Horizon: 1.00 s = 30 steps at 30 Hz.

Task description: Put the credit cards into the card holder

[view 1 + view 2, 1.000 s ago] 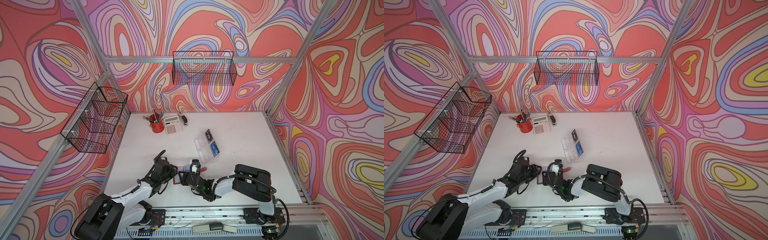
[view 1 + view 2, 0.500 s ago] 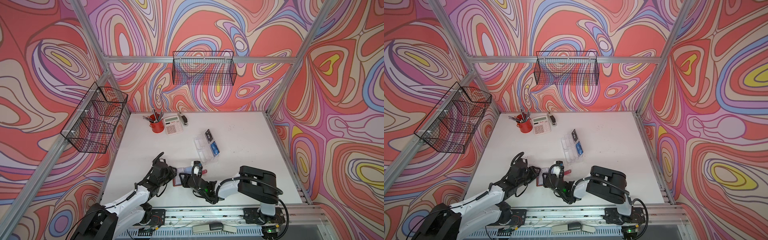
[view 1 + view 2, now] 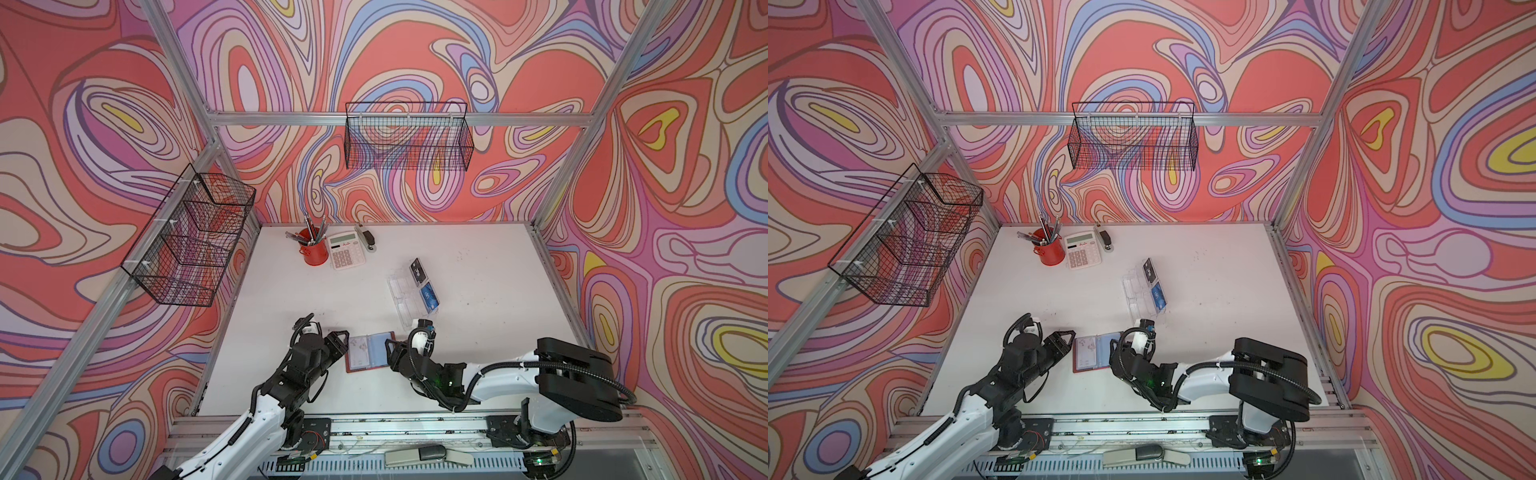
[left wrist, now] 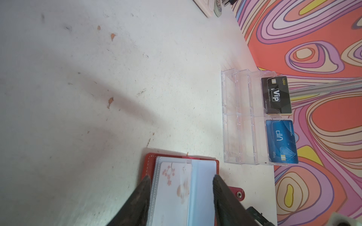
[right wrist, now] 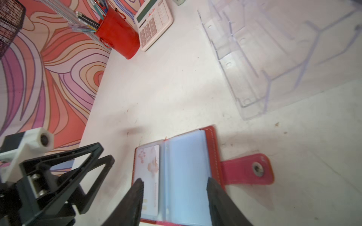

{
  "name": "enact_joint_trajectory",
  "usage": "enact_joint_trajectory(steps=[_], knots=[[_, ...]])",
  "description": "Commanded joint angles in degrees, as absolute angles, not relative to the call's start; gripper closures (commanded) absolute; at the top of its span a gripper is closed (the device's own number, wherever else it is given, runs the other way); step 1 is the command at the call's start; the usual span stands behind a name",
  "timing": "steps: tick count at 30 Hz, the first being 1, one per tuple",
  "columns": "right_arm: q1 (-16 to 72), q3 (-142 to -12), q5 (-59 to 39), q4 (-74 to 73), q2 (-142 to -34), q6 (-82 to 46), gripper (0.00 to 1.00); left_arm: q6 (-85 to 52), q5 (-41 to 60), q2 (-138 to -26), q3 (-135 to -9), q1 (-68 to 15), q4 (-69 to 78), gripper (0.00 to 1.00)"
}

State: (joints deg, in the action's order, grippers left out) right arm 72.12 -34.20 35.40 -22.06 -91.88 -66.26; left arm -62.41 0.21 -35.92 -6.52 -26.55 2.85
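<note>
Down near the table's [image 3: 478, 282] front edge, the red card holder [image 3: 369, 352] lies open and flat. The left pincer [image 3: 344, 343] is at its left edge and the right pincer [image 3: 390, 353] at its right, both with fingers spread and nothing pinched. Bare table stretches to the right and back. A clear stand [image 4: 241, 117] (black card [image 4: 277, 95] and blue card [image 4: 282, 141] upright in it) sits just behind the right pincer. Both wrist views cut off the holder's near end, and whether the fingertips touch its sleeves is unclear.
</note>
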Motion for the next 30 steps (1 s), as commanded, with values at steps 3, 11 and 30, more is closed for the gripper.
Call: enact_joint_trajectory(steps=[3, 11, 30], knots=[[71.69, -34.09, 37.03, -16.97, -91.71, -68.12, 0.43, -62.48, -2.46, -33.58, -5.95, -26.58, -0.38, 0.47], [70.41, -36.94, 32.93, -17.03, -95.19, -65.46, 0.43, -64.02, -2.38, -38.28, -7.07, -26.59, 0.06, 0.48], [69.87, -43.59, 31.31, -11.26, -97.56, -60.44, 0.55, -63.54, 3.26, -51.77, -11.77, -26.57, 2.81, 0.52]])
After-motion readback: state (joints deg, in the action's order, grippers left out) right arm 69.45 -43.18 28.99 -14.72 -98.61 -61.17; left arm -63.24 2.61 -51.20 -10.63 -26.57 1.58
